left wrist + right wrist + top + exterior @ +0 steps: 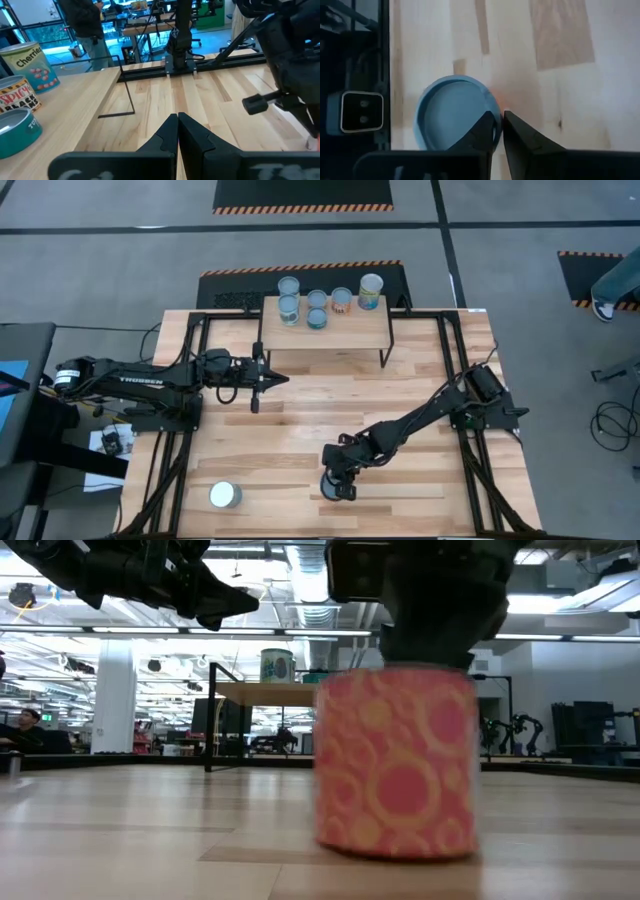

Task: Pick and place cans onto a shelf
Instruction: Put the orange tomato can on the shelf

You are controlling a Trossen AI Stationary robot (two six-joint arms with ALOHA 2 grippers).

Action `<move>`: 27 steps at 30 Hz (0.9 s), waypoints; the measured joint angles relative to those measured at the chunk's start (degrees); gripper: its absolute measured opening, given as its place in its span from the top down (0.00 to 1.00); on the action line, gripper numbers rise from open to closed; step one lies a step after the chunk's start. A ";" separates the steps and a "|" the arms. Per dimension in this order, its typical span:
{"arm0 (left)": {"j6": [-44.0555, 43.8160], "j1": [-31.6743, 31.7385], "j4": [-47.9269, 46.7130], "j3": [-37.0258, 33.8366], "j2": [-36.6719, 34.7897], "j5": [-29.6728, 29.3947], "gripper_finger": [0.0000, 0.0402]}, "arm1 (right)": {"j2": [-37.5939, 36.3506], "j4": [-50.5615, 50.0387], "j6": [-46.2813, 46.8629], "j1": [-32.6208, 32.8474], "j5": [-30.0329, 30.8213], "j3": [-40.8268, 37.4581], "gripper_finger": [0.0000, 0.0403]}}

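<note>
Cans (316, 305) stand in a cluster on the shelf (350, 333) at the far side of the table (400, 390): six of them, the tallest at the right end. One more can (225, 495) stands alone near the front left corner. The right gripper (338, 485) hangs low at the near middle, over a pink-labelled can (397, 760) (its fingertips (487, 129) nearly together over the can's rim, closing on it). The left gripper (256, 386), clenched and empty, hovers just in front of the shelf.

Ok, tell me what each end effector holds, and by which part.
Left end effector shut, holding nothing. Right end effector appears to pinch the pink can by its top rim.
</note>
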 joint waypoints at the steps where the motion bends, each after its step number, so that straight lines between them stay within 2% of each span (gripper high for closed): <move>1: 0.00 0.00 -0.02 0.00 0.00 0.00 1.00 | 0.04 0.01 -0.43 -0.18 -0.08 0.01 0.87; 10: 0.46 0.00 -0.13 0.00 0.00 0.02 1.00 | 0.21 -9.13 -7.16 -0.82 -0.60 5.22 0.97; 15: -0.09 0.00 -0.15 0.00 0.00 0.05 1.00 | 0.21 -16.18 -10.11 -1.02 -0.44 10.50 0.96; 22: -0.42 0.00 -1.43 0.00 0.00 0.18 1.00 | 0.21 -35.29 -17.83 -2.20 1.55 25.61 0.96; 27: -0.37 0.00 -2.24 0.00 0.00 0.17 1.00 | 0.21 -51.73 -25.60 -6.70 10.01 39.17 0.96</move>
